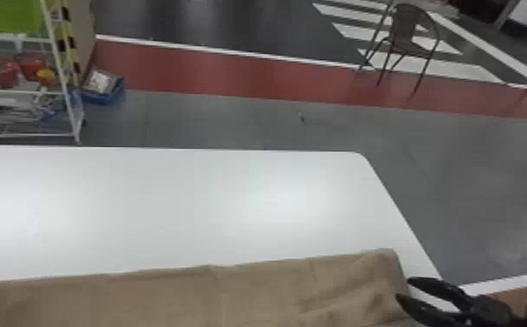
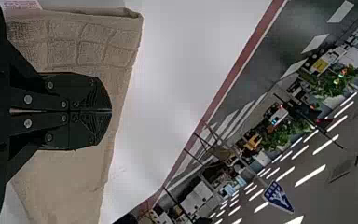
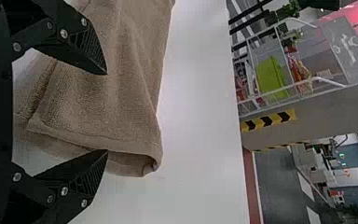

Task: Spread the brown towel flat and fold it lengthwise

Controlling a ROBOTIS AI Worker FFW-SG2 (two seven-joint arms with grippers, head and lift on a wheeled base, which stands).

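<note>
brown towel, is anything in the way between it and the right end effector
Nothing visible stands between them. In the head view, the right end effector is at the right end of the brown towel, its fingers apart and pointing toward it, with no object in between.

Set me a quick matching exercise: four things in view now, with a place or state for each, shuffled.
1. Left gripper
2. Towel
3. Right gripper
4. Chair

A. Standing beyond the table
B. Fingers open, at the towel's right end
C. Fingers shut
D. Lying on the table

Pairs: 1-C, 2-D, 3-B, 4-A
</note>
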